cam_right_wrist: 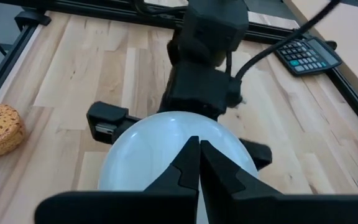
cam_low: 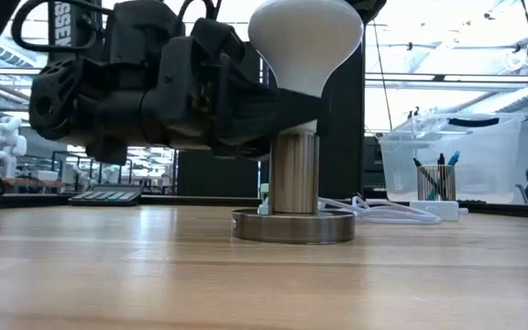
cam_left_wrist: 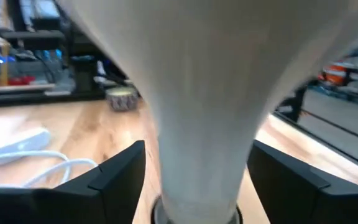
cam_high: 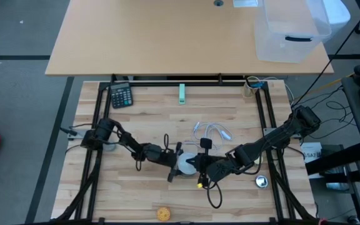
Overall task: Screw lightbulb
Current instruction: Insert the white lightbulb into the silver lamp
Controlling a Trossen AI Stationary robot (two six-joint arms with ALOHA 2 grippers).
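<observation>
Your left gripper has its fingers spread to either side of the lightbulb, at the narrow neck, and in the left wrist view there is a sliver of daylight between each finger and the white cone, so the jaws stand released around the bulb rather than clamped on it. In the low view the same gripper reaches in from the side at neck height, with the frosted globe rising above it. The bulb stands upright in a metal socket whose round base sits flat on the wooden table. Your right gripper is clenched shut, its two fingertips pressed together with nothing between them, and it hovers at the top of the globe; you cannot tell from these views whether the tips touch the glass. From above, both arms meet at the middle of the table, the left gripper and the right gripper on opposite sides of the bulb. Farther out, a white cable lies just behind the bulb, a calculator sits at the far left corner, a small green piece lies at the far edge, a yellowish disc rests near the front edge, and a clear plastic bin stands on the desk beyond.
</observation>
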